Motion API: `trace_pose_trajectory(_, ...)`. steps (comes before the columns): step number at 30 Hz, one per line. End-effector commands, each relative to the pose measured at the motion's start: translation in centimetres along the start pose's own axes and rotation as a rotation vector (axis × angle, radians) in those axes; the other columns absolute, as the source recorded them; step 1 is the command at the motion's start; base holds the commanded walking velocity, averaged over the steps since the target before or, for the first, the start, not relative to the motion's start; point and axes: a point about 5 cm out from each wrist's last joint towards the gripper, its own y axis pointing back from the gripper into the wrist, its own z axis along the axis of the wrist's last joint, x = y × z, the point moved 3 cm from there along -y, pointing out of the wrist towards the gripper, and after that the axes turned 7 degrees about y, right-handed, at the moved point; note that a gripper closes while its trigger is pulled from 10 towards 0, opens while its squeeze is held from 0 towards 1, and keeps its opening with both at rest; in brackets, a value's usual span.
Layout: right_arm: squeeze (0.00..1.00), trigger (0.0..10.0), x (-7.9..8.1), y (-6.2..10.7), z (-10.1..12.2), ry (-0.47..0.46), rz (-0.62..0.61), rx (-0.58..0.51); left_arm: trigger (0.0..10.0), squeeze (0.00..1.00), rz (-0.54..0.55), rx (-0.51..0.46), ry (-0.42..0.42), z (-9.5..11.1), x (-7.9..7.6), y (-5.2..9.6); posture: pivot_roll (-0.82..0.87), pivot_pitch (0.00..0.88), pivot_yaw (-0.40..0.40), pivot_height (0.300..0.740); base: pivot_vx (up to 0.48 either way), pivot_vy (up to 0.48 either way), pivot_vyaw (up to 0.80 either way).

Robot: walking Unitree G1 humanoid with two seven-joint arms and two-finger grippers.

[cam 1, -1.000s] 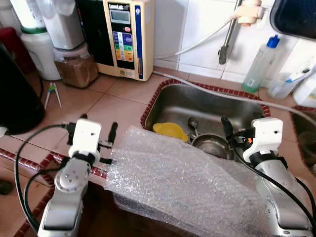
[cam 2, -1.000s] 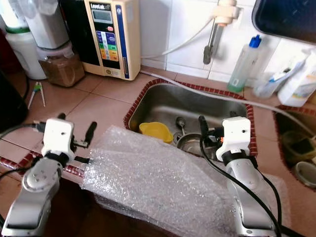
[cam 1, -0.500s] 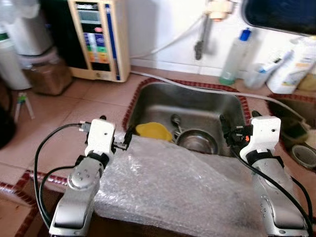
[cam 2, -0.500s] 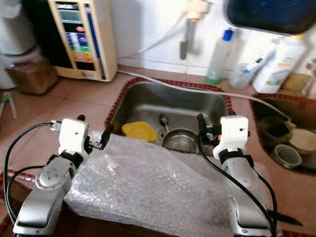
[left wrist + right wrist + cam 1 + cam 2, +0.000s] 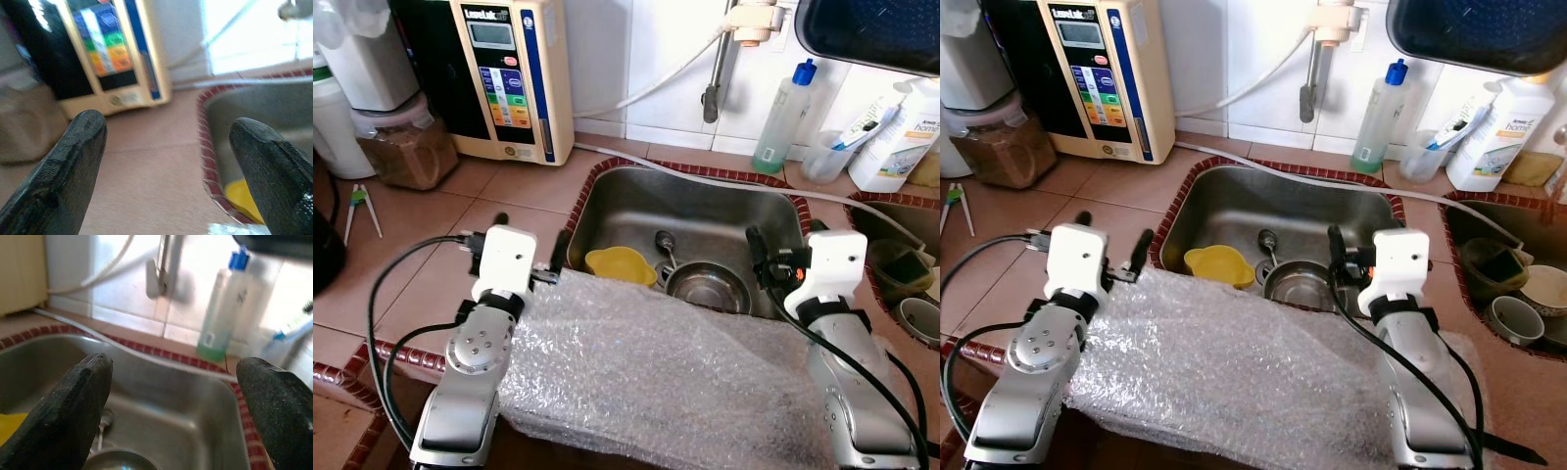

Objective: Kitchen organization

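1. since 1 second ago the head camera has swung to the robot's right and the body has squared up to the sink (image 5: 690, 211); the second basin with its cups now sits at the right edge, and the dark appliance at the far left has almost dropped out of sight. the counter things did not move; the camera did.
2. nearest, a sheet of bubble wrap (image 5: 656, 372) is draped over the front counter edge, between the 2 arms and in front of the sink rim. it lies flatter and lower in the picture than before, and neither gripper is holding it.
3. left gripper (image 5: 530, 235) hovers above the tiled counter just left of the sink's corner, fingers spread apart with nothing between them, as the left wrist view shows.
4. right gripper (image 5: 783, 253) hovers over the sink's right rim, its fingers also parted and empty.
5. inside the sink lie a yellow bowl (image 5: 622, 264), a steel bowl (image 5: 707, 287) just beside it, and a spoon (image 5: 664, 241) behind them.
6. farther back stand the water purifier (image 5: 511, 73), the faucet (image 5: 717, 73), and a green soap bottle (image 5: 781, 122) against the wall tiles.
7. judged from this, the robot has lined up on the sink and the dishes there look like the next things to sort; no grasp has begun.
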Motion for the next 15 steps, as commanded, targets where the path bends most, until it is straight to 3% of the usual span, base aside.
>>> trace_pose_trajectory(1,0.98,10.0,0.1,-0.2,0.9,-0.003,0.017,-0.032,10.0,0.00,0.040,-0.025,-0.031,0.5,0.7,0.4,-0.07,0.003,0.001,0.740,0.000,0.000,0.00)
trace_pose_trajectory(5,0.90,10.0,0.0,-0.4,1.4,-0.002,0.022,-0.050,10.0,0.00,0.140,-0.091,-0.083,1.8,2.7,1.4,-0.06,0.013,-0.006,0.740,0.000,0.000,0.00)
trace_pose_trajectory(8,0.89,10.0,-0.1,-0.6,1.5,-0.003,0.017,-0.055,10.0,0.00,0.110,-0.103,-0.077,2.3,2.2,1.2,-0.06,0.015,-0.006,0.740,0.000,0.000,0.00)
trace_pose_trajectory(10,0.89,10.0,-0.1,-0.6,1.6,-0.002,0.018,-0.058,10.0,0.00,0.109,-0.054,-0.018,1.6,1.7,1.2,-0.06,0.012,-0.006,0.740,0.000,0.000,0.00)
trace_pose_trajectory(15,0.89,10.0,-0.3,-0.8,1.6,-0.007,0.006,-0.059,10.0,0.00,0.079,-0.018,-0.045,0.7,1.2,1.3,-0.07,0.008,0.001,0.740,0.000,0.000,0.00)
